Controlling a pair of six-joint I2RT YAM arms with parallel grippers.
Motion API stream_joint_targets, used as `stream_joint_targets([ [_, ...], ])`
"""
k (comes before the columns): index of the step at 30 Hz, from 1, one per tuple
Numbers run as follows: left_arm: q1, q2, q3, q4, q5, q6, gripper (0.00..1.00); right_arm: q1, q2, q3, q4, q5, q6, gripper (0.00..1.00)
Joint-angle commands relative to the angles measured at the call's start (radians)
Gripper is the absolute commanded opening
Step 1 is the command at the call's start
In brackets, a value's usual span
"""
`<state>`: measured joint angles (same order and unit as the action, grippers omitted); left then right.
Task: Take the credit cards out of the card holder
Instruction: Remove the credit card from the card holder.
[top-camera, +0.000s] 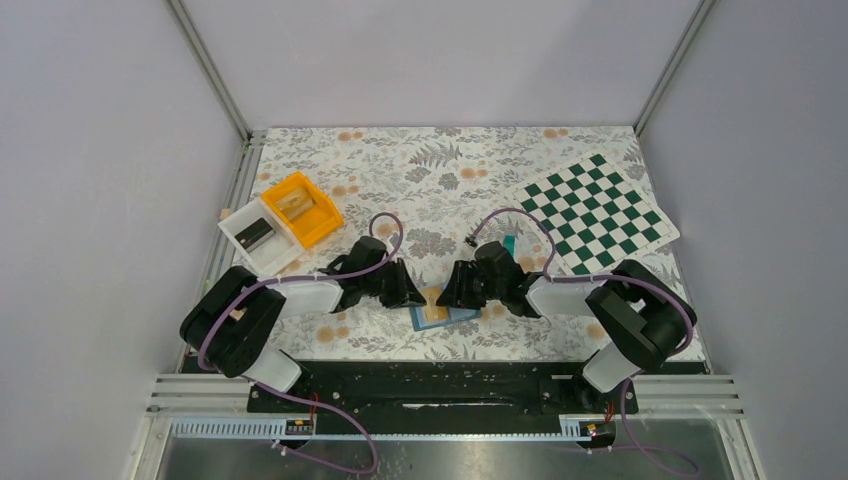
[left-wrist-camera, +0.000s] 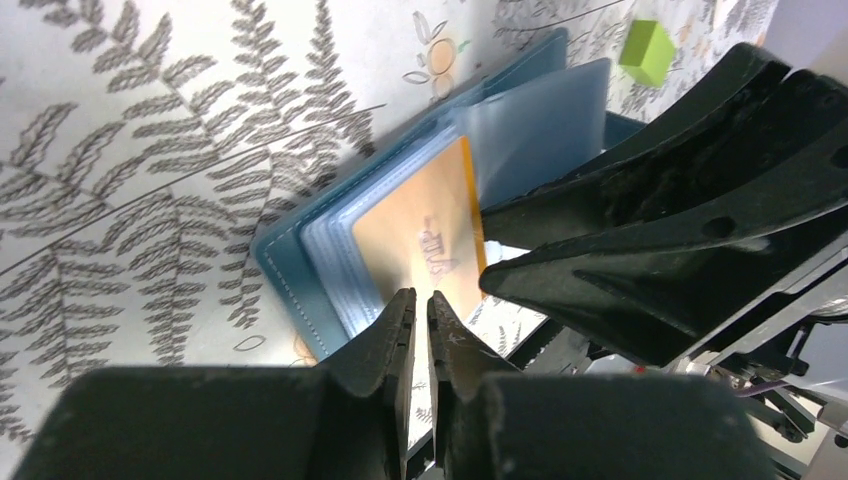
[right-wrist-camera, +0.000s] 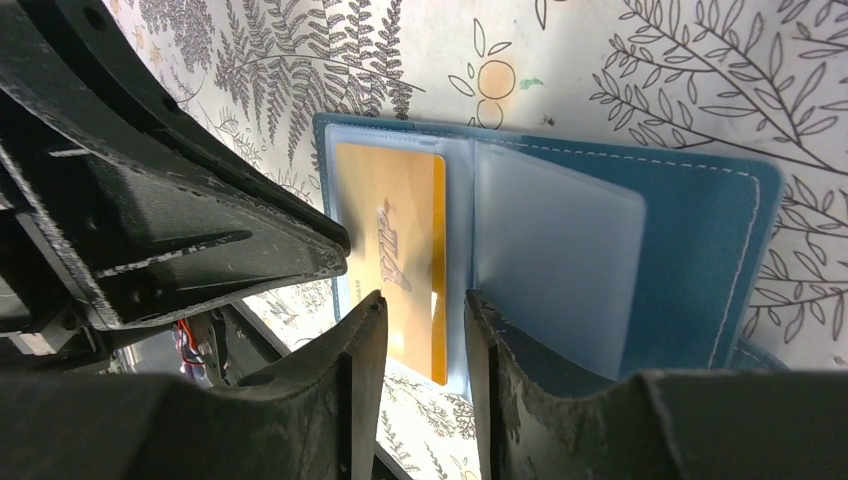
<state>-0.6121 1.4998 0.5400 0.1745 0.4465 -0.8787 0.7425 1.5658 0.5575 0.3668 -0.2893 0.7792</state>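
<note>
The blue card holder (right-wrist-camera: 700, 250) lies open on the fern-print cloth, clear sleeves fanned out. An orange-tan credit card (right-wrist-camera: 390, 250) sits in its left sleeve, its near edge sticking out. My right gripper (right-wrist-camera: 425, 325) is open, its fingers either side of that card's near corner without clamping it. My left gripper (left-wrist-camera: 420, 305) is shut, with only a thin slit between the tips, right at the card (left-wrist-camera: 425, 230) and the holder's (left-wrist-camera: 295, 270) near edge. From above, both grippers (top-camera: 410, 292) (top-camera: 452, 292) meet over the holder (top-camera: 445, 317). A small green block lies behind the right arm.
An orange bin (top-camera: 300, 207) and a white bin (top-camera: 258, 235) stand at the left. A green checkered mat (top-camera: 595, 213) lies at the back right. The small green block (left-wrist-camera: 647, 52) rests on the cloth beyond the holder. The two grippers' fingers nearly touch.
</note>
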Motion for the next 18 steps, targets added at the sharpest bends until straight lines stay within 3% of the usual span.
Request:
stream_joint_targets([
  [1, -0.003, -0.002, -0.026, 0.032, -0.031, 0.023, 0.09, -0.015, 0.032, -0.015, 0.075, -0.042, 0.002, 0.41],
  [8, -0.003, 0.027, -0.054, 0.075, -0.018, 0.013, 0.08, -0.032, 0.034, -0.042, 0.153, -0.102, 0.013, 0.4],
  [11, -0.003, 0.039, -0.07, 0.101, -0.012, 0.003, 0.03, -0.044, 0.042, -0.056, 0.196, -0.13, 0.02, 0.4],
  [18, -0.003, 0.036, -0.082, 0.099, -0.019, 0.004, 0.05, -0.065, 0.083, -0.096, 0.388, -0.217, 0.082, 0.38],
])
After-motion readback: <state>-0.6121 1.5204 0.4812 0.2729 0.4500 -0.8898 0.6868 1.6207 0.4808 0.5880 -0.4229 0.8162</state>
